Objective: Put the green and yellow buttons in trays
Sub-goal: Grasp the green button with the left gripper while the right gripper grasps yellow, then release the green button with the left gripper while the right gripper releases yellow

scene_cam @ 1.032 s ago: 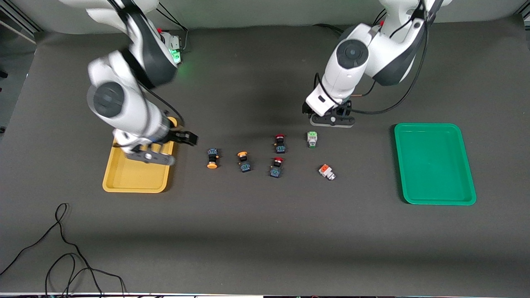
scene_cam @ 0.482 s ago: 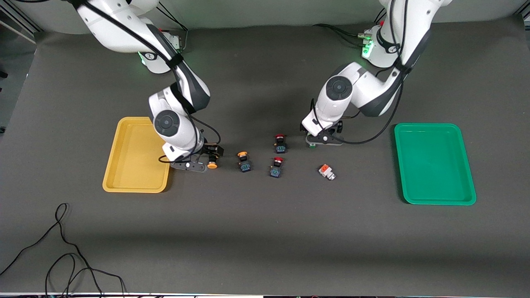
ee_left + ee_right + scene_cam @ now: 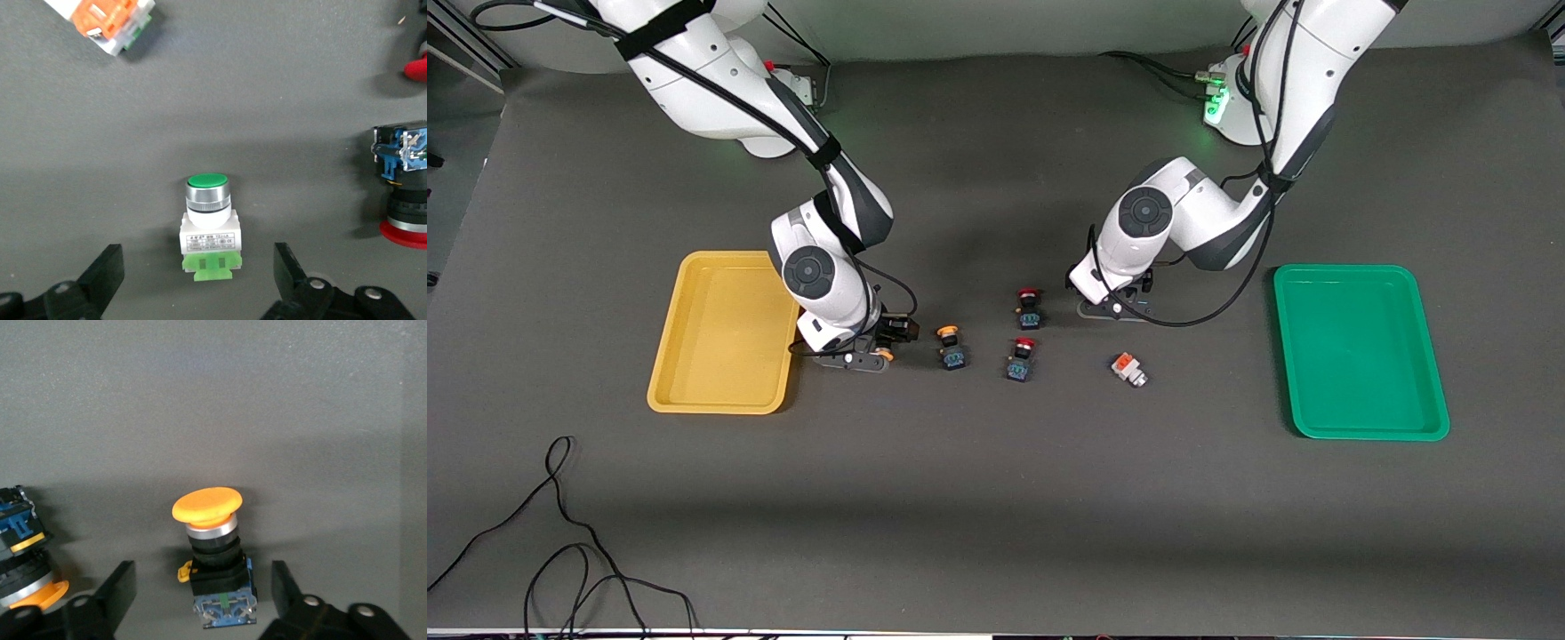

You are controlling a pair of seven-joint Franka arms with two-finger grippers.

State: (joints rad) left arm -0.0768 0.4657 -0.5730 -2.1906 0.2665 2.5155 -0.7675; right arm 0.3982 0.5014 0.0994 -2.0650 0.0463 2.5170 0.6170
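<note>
My right gripper (image 3: 201, 583) is down at the table beside the yellow tray (image 3: 711, 391). It is open, and its fingers straddle a yellow-capped button (image 3: 215, 543) with a gap on each side. The other yellow-capped button (image 3: 950, 347) lies just toward the left arm's end. My left gripper (image 3: 198, 267) is open and low around the green-capped white button (image 3: 208, 227), touching nothing. In the front view the left gripper (image 3: 1110, 307) hides that button. The white button (image 3: 1128, 369) with the orange back end lies nearer the camera. The green tray (image 3: 1360, 356) is at the left arm's end.
Two red-capped buttons (image 3: 1029, 307) (image 3: 1021, 358) lie between the two grippers. A black cable (image 3: 560, 533) loops on the mat near the front corner at the right arm's end.
The right arm swung from over the yellow tray down to the yellow-capped button. The left arm came down over the green-capped button, which is now hidden in the front view.
</note>
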